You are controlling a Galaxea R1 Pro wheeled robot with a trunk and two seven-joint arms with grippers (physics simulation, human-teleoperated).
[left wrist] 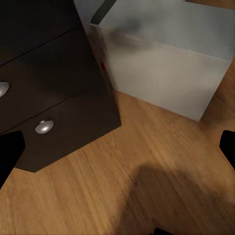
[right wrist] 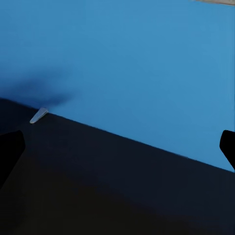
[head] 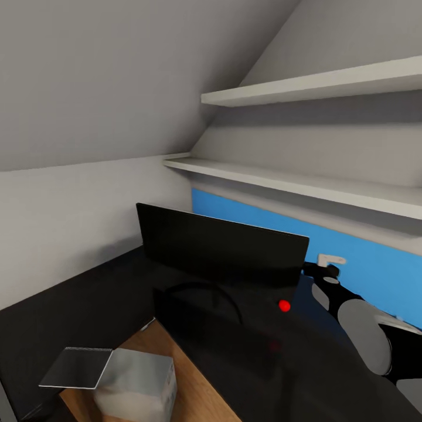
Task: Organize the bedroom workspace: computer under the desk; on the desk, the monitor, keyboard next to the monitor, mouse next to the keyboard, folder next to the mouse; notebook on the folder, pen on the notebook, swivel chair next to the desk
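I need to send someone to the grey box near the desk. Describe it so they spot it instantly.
Start at the dark desk with the black monitor standing on it. Below the desk's front edge lies wooden floor, and the box sits there. It is the only pale grey, boxy thing, with one flat panel sticking out sideways from its top.

Sloped grey ceiling (head: 117, 70), two white shelves (head: 305, 187), blue wall panel (head: 363, 264), wooden floor (left wrist: 147, 186)
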